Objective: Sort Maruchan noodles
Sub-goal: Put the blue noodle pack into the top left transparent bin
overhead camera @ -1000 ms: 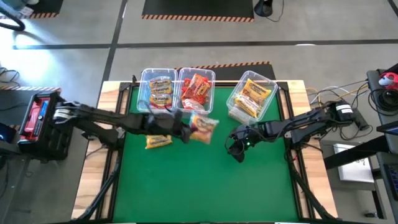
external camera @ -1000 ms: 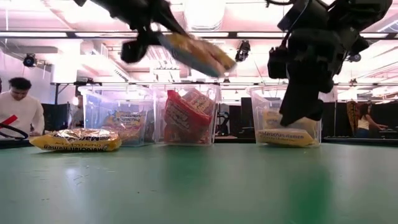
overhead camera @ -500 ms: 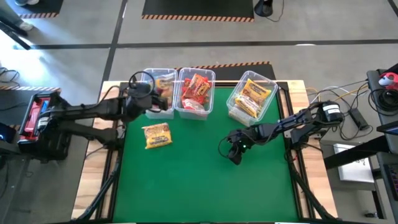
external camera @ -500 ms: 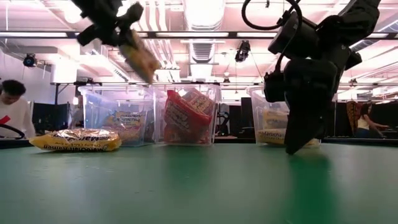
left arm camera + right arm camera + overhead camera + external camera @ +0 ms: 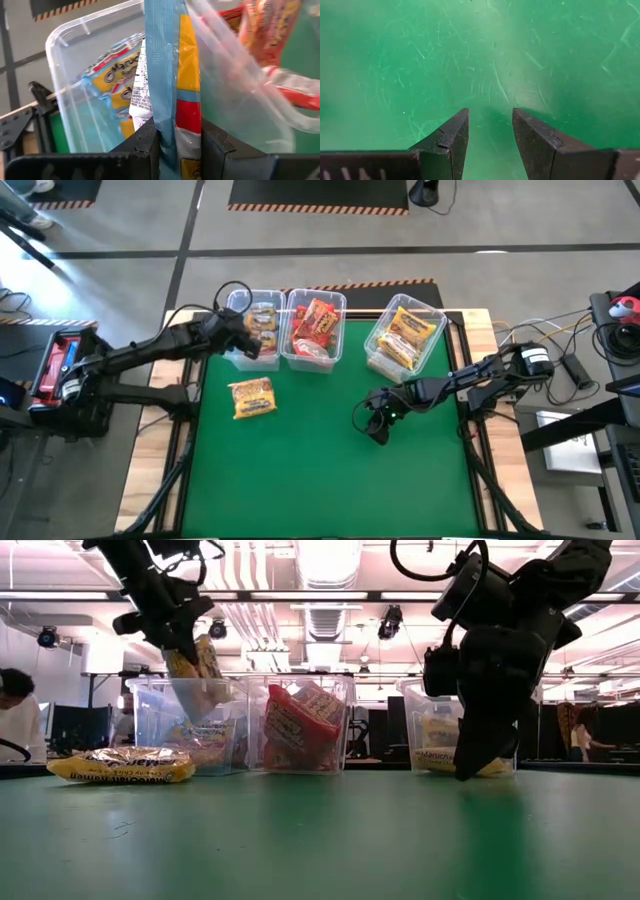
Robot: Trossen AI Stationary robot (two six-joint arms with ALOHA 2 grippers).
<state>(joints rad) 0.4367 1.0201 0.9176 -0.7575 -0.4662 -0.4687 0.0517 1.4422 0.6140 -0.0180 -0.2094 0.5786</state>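
Packet swung over to left bin!
Left hand (image 5: pixel 175 145) pinching noodle pkt (image 5: pixel 172 75) above bin (image 5: pixel 238 355); drop next, prob. Right hand (image 5: pixel 490 135) slightly spread, empty.

My two arms are dark, jointed metal. Black cables loop off my left arm (image 5: pixel 150 355). My right arm (image 5: pixel 480 375) carries a white band.

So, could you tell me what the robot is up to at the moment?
It is sorting ramen packets into clear bins. The left gripper holds a packet pinched on edge over the left bin, which already has similar packets in it. The middle bin holds red packets and the right bin yellow ones. One loose packet lies on the green mat. The right gripper hovers low over bare mat, fingers apart and holding nothing.
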